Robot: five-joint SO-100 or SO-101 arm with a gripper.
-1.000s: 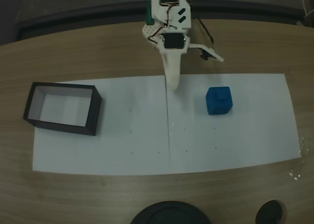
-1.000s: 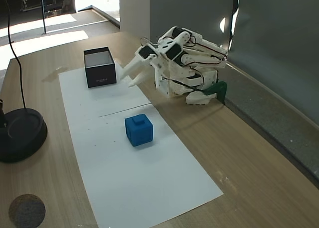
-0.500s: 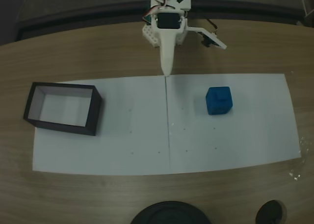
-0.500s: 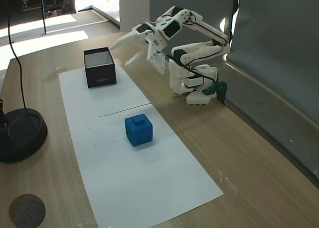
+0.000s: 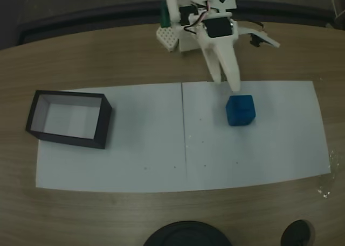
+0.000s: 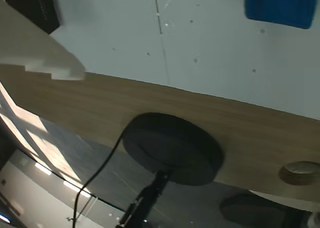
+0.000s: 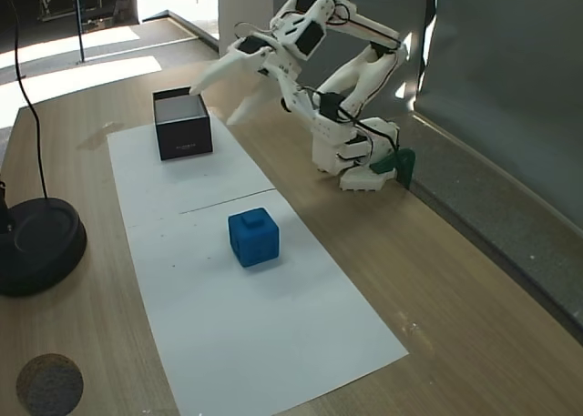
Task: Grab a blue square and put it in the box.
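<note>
The white arm is raised above the wooden table (image 5: 81,57), with the gripper (image 7: 217,96) held in the air, fingers spread apart and holding nothing. In a fixed view from the side, one finger (image 7: 211,75) points toward the box (image 7: 182,123) and the other finger (image 7: 240,107) hangs lower, both clear of the table. In a fixed view from above, the gripper (image 5: 226,82) appears just above the blue cube (image 5: 240,110), its tips overlapping the upper edge of the white paper sheet (image 5: 161,149). The blue cube (image 7: 253,237) rests on the paper sheet (image 7: 237,325), well apart from the box and untouched by the gripper. The box (image 5: 69,119) stands at the left end of the sheet in that overhead picture, open side up, with black walls and a pale interior. In the wrist view, part of one white finger (image 6: 35,58) enters from the left, the blue cube (image 6: 280,7) sits at the top right edge, and a black round base (image 6: 172,148) with a cable rests on the table.
</note>
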